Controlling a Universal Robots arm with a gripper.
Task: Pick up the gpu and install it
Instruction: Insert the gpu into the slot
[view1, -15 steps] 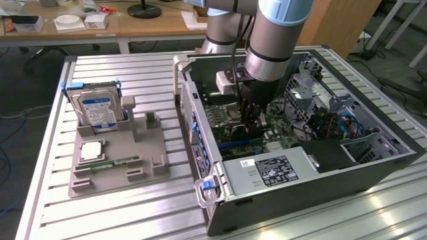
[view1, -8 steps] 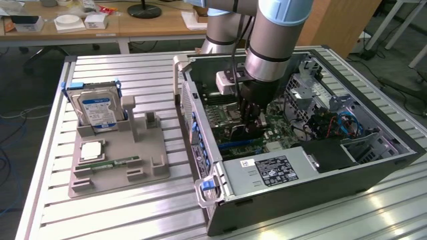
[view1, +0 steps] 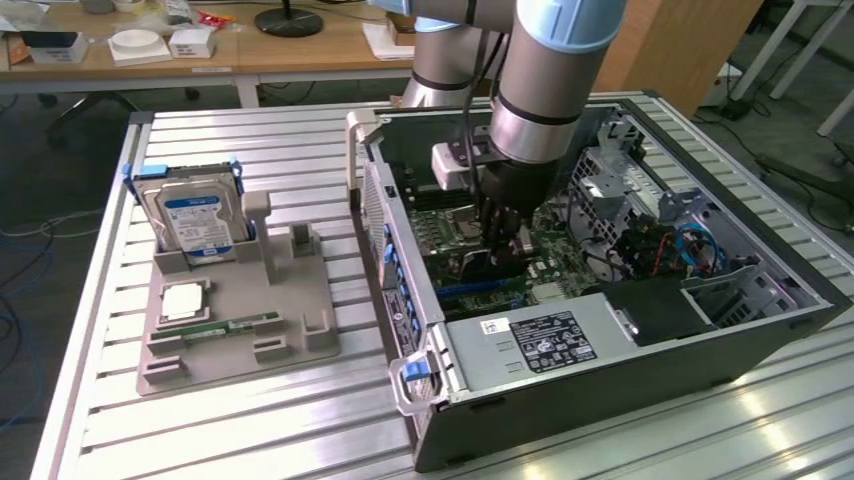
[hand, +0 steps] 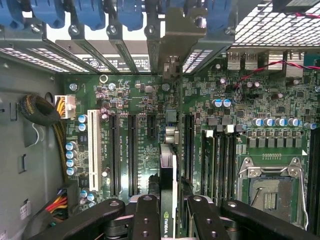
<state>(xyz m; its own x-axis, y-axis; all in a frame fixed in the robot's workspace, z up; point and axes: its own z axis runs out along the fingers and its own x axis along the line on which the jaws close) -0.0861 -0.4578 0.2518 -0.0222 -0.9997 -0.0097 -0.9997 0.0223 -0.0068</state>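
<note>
Black fingers (hand: 146, 220) clamp the gpu (hand: 168, 185) from both flat faces, the card standing on edge between them with a small green logo showing on its near edge. The gripper (hand: 170, 212) hangs inside the open computer case (view1: 747, 330), which lies on its side on a slatted metal table (view1: 267, 430). The grey arm (view1: 547, 90) reaches down into it from above.

In the wrist view the gpu runs parallel to the long black expansion slots (hand: 132, 150) of the green motherboard (hand: 200, 100). It sits between those slots and the bank of memory slots (hand: 220, 160) beside the open processor socket (hand: 267, 192). Whether its lower edge touches the board cannot be told. A white slot (hand: 92, 145) lies on the far side of the black ones from the card. A row of blue retainer clips (hand: 90, 12) lines the slotted case wall that the card points toward.

In the exterior view the gripper is over the middle of the board, with the labelled power supply (view1: 541, 340) nearer the camera. Well apart from the case, toward the exterior view's left, a grey parts holder (view1: 314, 340) rests on the table. On it a silver hard drive (view1: 194, 215) with a blue-white label stands upright in a blue frame. A square processor chip (view1: 183, 300) and a narrow green memory stick (view1: 234, 325) lie flat in front of the drive. A wooden desk (view1: 267, 55) with small boxes stands behind the table.
</note>
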